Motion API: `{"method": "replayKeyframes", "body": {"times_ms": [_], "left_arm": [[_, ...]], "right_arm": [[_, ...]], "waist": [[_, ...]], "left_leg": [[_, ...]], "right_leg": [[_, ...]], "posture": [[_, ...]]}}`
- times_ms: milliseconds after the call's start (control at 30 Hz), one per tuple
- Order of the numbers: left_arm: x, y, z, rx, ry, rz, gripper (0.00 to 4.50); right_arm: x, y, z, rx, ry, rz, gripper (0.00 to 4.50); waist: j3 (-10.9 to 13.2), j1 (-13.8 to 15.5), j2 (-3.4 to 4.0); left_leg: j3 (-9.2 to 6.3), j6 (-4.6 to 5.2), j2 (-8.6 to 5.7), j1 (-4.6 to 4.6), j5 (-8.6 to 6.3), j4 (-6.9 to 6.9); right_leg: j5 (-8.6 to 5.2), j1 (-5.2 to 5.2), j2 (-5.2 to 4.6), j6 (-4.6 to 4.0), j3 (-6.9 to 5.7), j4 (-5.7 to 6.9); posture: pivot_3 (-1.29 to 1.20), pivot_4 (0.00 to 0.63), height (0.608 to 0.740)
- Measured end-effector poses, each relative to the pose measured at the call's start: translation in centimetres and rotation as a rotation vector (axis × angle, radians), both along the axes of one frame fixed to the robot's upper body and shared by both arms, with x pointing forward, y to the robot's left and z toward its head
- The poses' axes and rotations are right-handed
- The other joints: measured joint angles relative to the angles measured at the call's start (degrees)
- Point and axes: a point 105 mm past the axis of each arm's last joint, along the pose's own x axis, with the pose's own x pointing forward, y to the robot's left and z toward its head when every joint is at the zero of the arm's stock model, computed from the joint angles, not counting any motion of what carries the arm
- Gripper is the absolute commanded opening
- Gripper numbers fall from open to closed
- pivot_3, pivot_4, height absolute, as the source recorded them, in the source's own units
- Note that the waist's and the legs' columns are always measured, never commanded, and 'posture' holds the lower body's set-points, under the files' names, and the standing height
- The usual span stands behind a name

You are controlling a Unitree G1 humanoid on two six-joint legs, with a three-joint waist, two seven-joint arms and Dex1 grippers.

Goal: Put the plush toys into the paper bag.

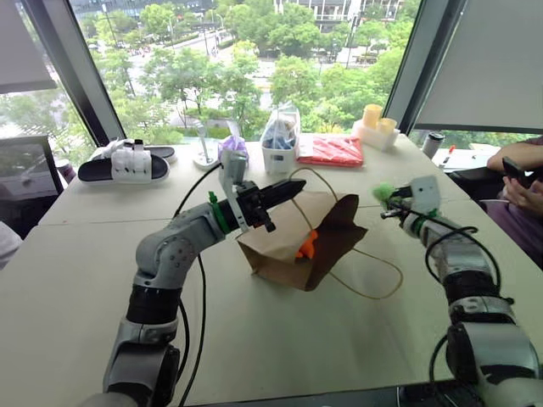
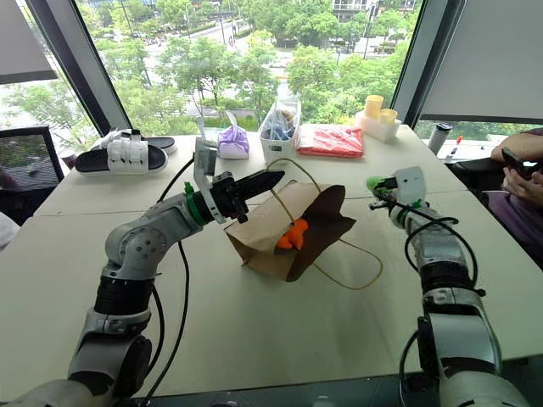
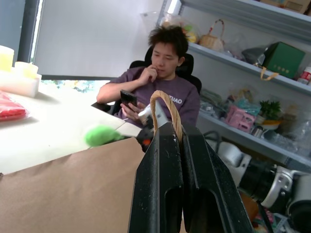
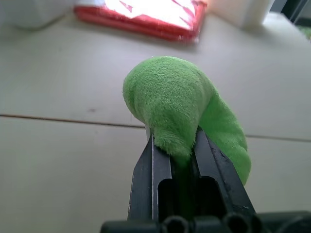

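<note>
The paper bag (image 1: 297,242) lies on the table (image 1: 102,280), its handle (image 3: 165,104) clamped in the left gripper (image 1: 293,188); 1 orange toy (image 1: 307,246) sits inside. The right gripper (image 4: 180,145) pinches the green toy (image 4: 180,104) by a fold — it could slip free mid-carry.

We see two arms of silver-grey rounded shells joined by black collars — the left arm (image 1: 174,254) fills the lower left of the head view, the right arm (image 1: 471,297) the lower right. A black cable loops loosely along each. A green band rings the left wrist (just behind a white bracket). The left gripper (image 1: 293,188) and right gripper (image 4: 176,155) have black moulded fingers, ribbed and hollowed inside.
</note>
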Motion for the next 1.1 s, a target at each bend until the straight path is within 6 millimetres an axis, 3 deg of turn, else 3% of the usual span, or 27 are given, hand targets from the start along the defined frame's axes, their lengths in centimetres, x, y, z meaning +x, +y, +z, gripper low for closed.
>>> {"method": "replayKeyframes", "body": {"times_ms": [67, 133, 233, 333, 500, 767, 833, 900, 1067, 1100], "left_arm": [[0.3, -0.1, 0.4, -0.021, 0.009, -0.005, 0.00], [0.5, -0.4, 0.6, -0.031, 0.013, -0.019, 0.00], [0.5, -0.8, 0.6, -0.049, 0.024, -0.050, 0.00], [0.6, -1.2, 0.4, -0.060, 0.041, -0.079, 0.00], [0.3, -2.1, 0.9, -0.069, 0.034, -0.122, 0.00], [0.2, -2.4, 1.2, -0.092, 0.049, -0.126, 0.00], [0.2, -2.6, 1.4, -0.106, 0.052, -0.114, 0.00], [-0.1, -2.9, 1.7, -0.109, 0.043, -0.115, 0.00], [0.4, -1.7, 1.8, -0.117, 0.043, -0.062, 0.00], [0.5, -1.7, 1.7, -0.118, 0.048, -0.061, 0.00]], "right_arm": [[-2.7, 0.5, 1.9, -0.009, -0.030, 0.093, 0.04], [-6.0, 1.7, 2.6, -0.046, -0.006, 0.232, 0.04], [-10.2, 4.3, 2.0, -0.035, 0.118, 0.432, 0.04], [-12.4, 7.0, 2.3, -0.003, 0.160, 0.560, 0.04], [-12.7, 10.2, 2.0, -0.021, 0.176, 0.649, 0.04], [-9.5, 13.0, 0.0, -0.095, 0.209, 0.700, 0.04], [-6.9, 14.4, -0.1, -0.098, 0.174, 0.691, 0.84], [-5.7, 15.1, -0.4, -0.125, 0.167, 0.691, 1.77], [-5.8, 15.3, -1.0, -0.147, 0.181, 0.732, 4.35], [-5.9, 15.3, -1.0, -0.148, 0.184, 0.736, 4.44]], "waist": [[0.0, 0.0, 0.00], [0.0, 0.0, 0.00], [0.0, -0.4, -0.01], [0.0, -0.3, -0.01], [0.0, 0.1, -0.08], [0.0, -0.1, -0.08], [0.0, -0.5, -0.07], [0.0, -0.2, -0.07], [0.0, 0.3, -0.07], [0.0, 0.3, -0.07]], "left_leg": [[-0.02, 0.01, 0.00, -0.14, 0.00, 0.06], [-0.03, 0.04, 0.00, -0.21, -0.02, 0.15], [0.04, 0.42, 0.02, -0.19, -0.24, 0.40], [0.09, 0.46, 0.08, -0.08, -0.26, 0.57], [0.06, 0.46, 0.06, 0.10, -0.26, 0.60], [0.02, 0.23, 0.05, -0.03, -0.13, 0.50], [0.08, 0.18, 0.05, 0.03, -0.10, 0.47], [0.03, 0.12, 0.06, 0.02, -0.07, 0.46], [-0.13, 0.06, -0.03, -0.42, -0.03, 0.57], [-0.13, 0.06, -0.06, -0.42, -0.03, 0.57]], "right_leg": [[0.00, -0.05, 0.01, 0.00, -0.08, -0.02], [-0.01, -0.06, 0.02, 0.01, -0.11, -0.03], [0.00, 0.01, 0.03, 0.02, -0.09, 0.03], [0.01, 0.17, 0.06, 0.00, -0.09, 0.03], [0.01, 0.43, 0.04, -0.01, -0.09, -0.03], [0.01, 0.21, 0.03, 0.01, -0.10, 0.02], [0.02, 0.16, 0.03, 0.00, 0.01, 0.05], [0.02, 0.16, 0.06, -0.01, -0.07, 0.07], [0.08, -0.14, 0.00, 0.07, -0.15, 0.05], [0.09, -0.14, -0.03, 0.08, -0.15, 0.05]], "posture": [[0.00, 0.150, 0.740], [0.00, 0.150, 0.740], [0.00, 0.150, 0.740], [0.00, 0.150, 0.740], [0.00, 0.150, 0.740], [0.00, 0.150, 0.740], [0.00, 0.150, 0.740], [0.00, 0.150, 0.740], [0.00, 0.150, 0.740], [0.00, 0.150, 0.740]]}}
